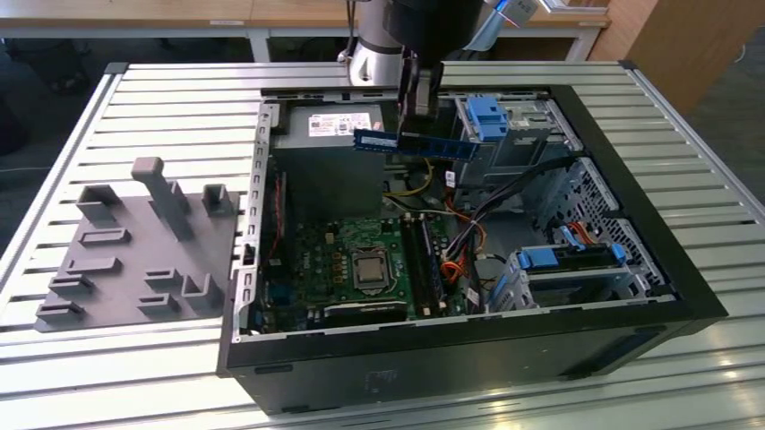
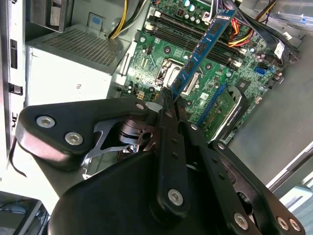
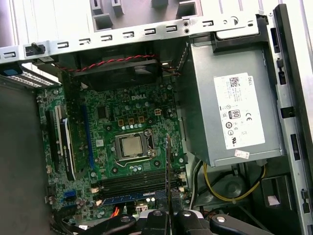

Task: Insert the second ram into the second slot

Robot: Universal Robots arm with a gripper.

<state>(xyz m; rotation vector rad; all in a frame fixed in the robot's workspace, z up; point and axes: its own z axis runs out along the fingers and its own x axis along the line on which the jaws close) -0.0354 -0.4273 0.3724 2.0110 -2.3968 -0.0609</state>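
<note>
Exterior view: gripper (image 1: 415, 133) clamped on the second ram (image 1: 449, 148), white label unreadable, over the case (image 1: 669, 269).

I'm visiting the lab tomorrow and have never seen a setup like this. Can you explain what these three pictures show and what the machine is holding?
This is one robot arm working over an open computer case that lies on a slatted metal table. The exterior view comes from a camera off the arm. Both wrist views come from cameras riding on the arm, looking past its gripper into the case. The gripper is shut on the second ram, a thin blue memory stick, held in the air above the green motherboard, not yet in a slot. The grey box beside the board is the power supply. On the exterior view's left, a grey fixture block sits on the table.
</note>
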